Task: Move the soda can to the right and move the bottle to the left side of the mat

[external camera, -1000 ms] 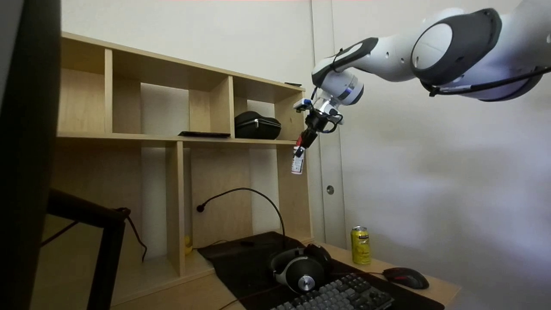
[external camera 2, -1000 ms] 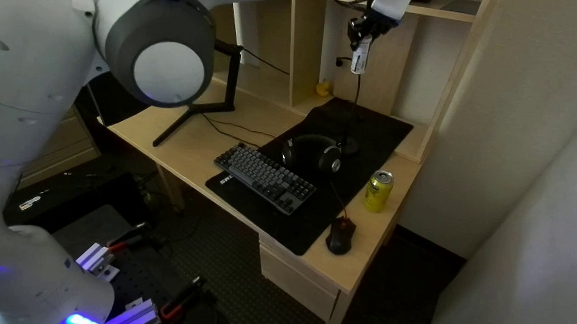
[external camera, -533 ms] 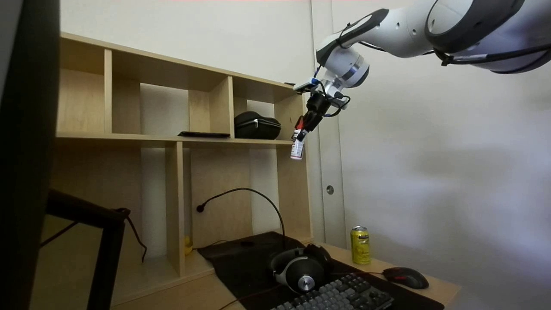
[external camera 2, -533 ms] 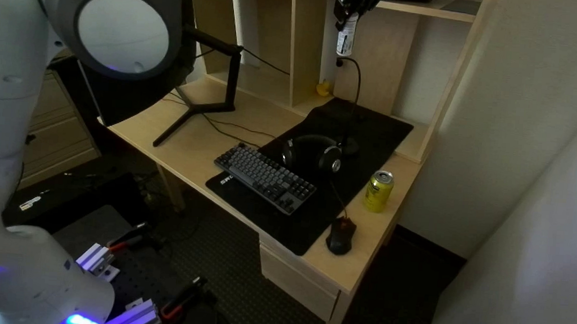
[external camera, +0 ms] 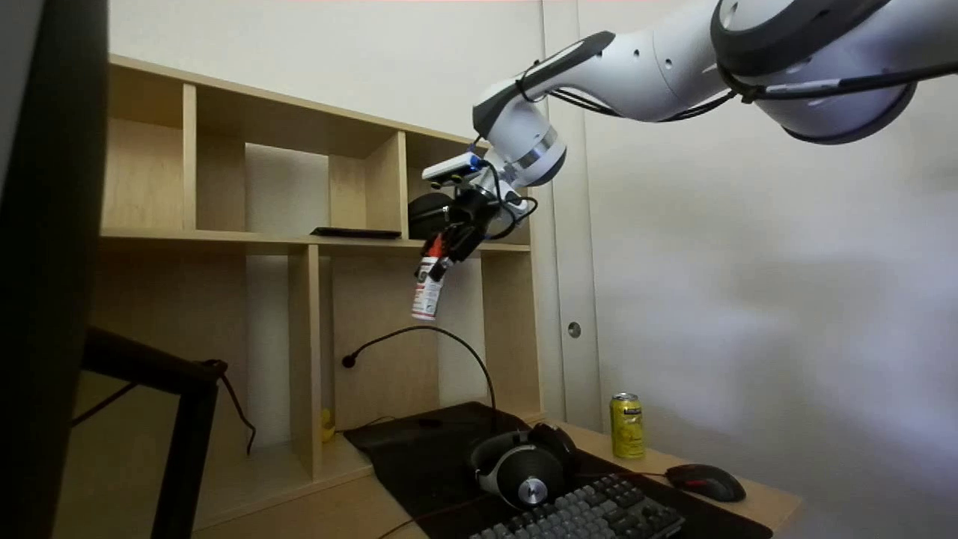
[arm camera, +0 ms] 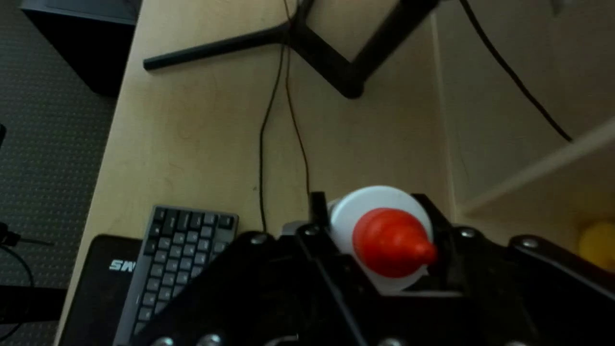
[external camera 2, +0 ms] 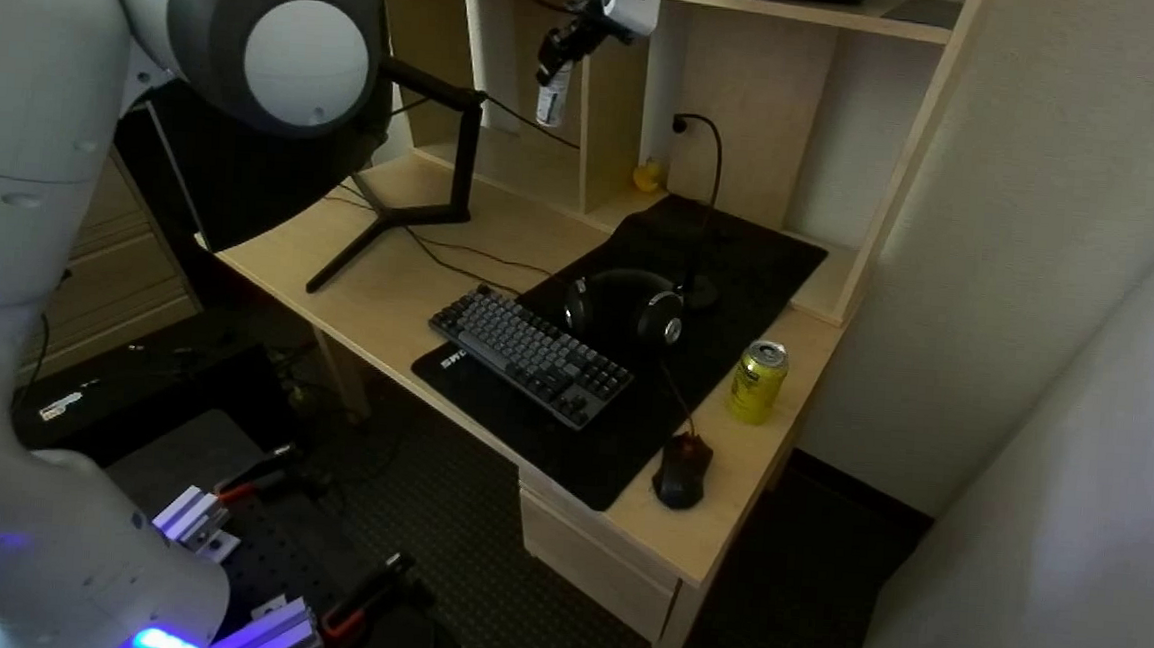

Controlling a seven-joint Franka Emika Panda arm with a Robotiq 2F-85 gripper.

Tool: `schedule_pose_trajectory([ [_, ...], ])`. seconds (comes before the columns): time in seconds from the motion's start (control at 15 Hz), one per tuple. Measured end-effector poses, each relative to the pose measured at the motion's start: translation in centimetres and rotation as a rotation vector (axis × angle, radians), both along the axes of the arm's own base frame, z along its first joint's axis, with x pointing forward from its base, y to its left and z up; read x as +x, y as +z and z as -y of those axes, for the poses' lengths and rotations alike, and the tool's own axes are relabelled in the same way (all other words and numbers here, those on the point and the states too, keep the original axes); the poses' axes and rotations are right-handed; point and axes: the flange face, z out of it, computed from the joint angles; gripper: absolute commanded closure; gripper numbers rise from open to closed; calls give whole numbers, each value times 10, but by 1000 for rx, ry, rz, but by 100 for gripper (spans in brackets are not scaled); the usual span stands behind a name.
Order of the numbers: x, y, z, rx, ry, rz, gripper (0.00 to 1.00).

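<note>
The slim whitish bottle [external camera: 426, 298] with a red pointed cap is in my gripper [external camera: 434, 270], high above the desk in front of the shelf unit. In an exterior view the bottle [external camera 2: 552, 102] hangs slightly tilted below the gripper [external camera 2: 553, 66], left of the mat's far end. In the wrist view the bottle's red cap [arm camera: 390, 242] points up between the two black fingers [arm camera: 372, 211], which touch its sides. The yellow-green soda can [external camera: 627, 428] stands upright on bare wood beside the black mat [external camera: 419, 457]; both also show in an exterior view, can [external camera 2: 758, 385] and mat [external camera 2: 608, 466].
Headphones [external camera 2: 659, 319] and the keyboard [external camera 2: 535, 357] lie on the mat. A mouse [external camera 2: 681, 471] lies near the can. A gooseneck stalk [external camera: 449, 335] rises from the mat. The monitor stand [arm camera: 331, 62] and cables are left of the keyboard. Shelf panels [external camera: 303, 359] stand behind.
The gripper with the bottle first rose a little, then swung left in both exterior views and came down somewhat. The can, mat and other desk things have not moved.
</note>
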Motion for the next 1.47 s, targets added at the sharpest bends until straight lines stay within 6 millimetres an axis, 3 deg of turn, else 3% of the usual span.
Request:
schedule_pose_trajectory([
  [0.07, -3, -5, -28, 11, 60, 0, 80],
  [0.13, -6, -7, -53, 21, 121, 10, 55],
  [0.27, -12, -4, -81, 32, 195, 35, 55],
  [0.33, -13, 0, -84, 32, 205, 42, 80],
  [0.47, -14, 3, -81, 34, 199, 47, 80],
  [0.6, -11, -10, -79, 7, 183, 25, 80],
  [1.0, 7, -106, -123, -88, 212, -19, 80],
  [1.07, 11, -120, -127, -94, 198, -8, 55],
  [1.2, 18, -136, -129, -81, 169, 5, 55],
  [1.27, 19, -138, -128, -79, 162, 7, 80],
  [1.47, 20, -138, -124, -90, 156, 7, 80],
])
